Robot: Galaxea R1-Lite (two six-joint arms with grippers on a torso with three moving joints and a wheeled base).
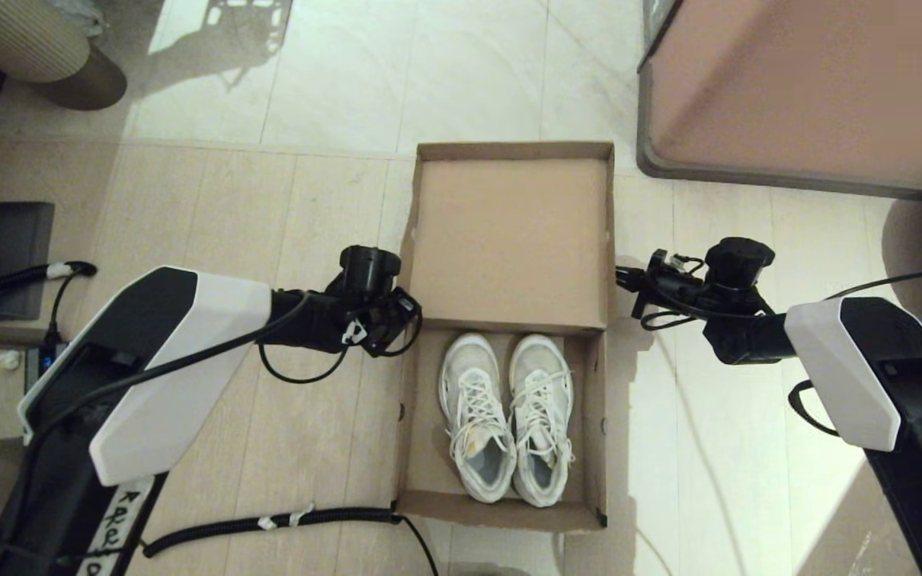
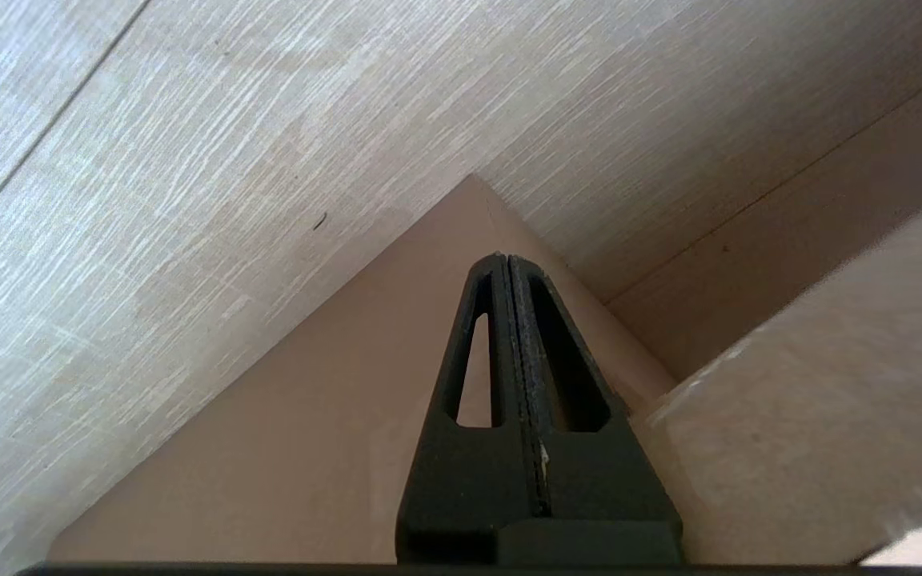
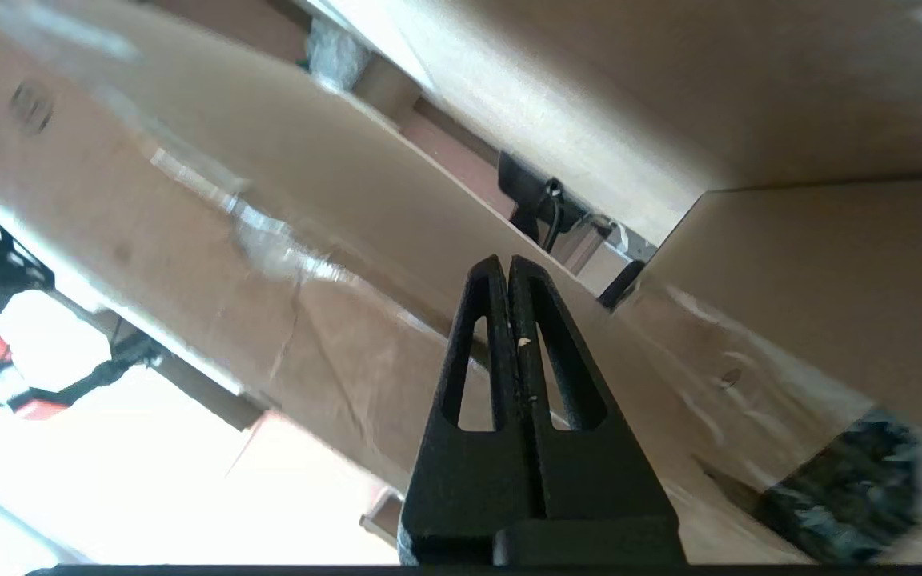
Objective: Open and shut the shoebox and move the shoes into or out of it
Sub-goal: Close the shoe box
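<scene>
The left gripper (image 1: 401, 308) is hovering just beside the left wall of the plain brown cardboard shoebox (image 1: 417, 384), its jaws pressed together on nothing. The shoebox is sitting on the pale wood-look floor (image 1: 213, 216) with its hinged lid (image 1: 509, 240) swung open on the far side. The pair of white and light-grey lace-up sneakers (image 1: 507, 416) is lying side by side in the uncovered base. The right gripper (image 1: 629, 280) is waiting beside the lid's right edge, jaws likewise closed and empty.
</scene>
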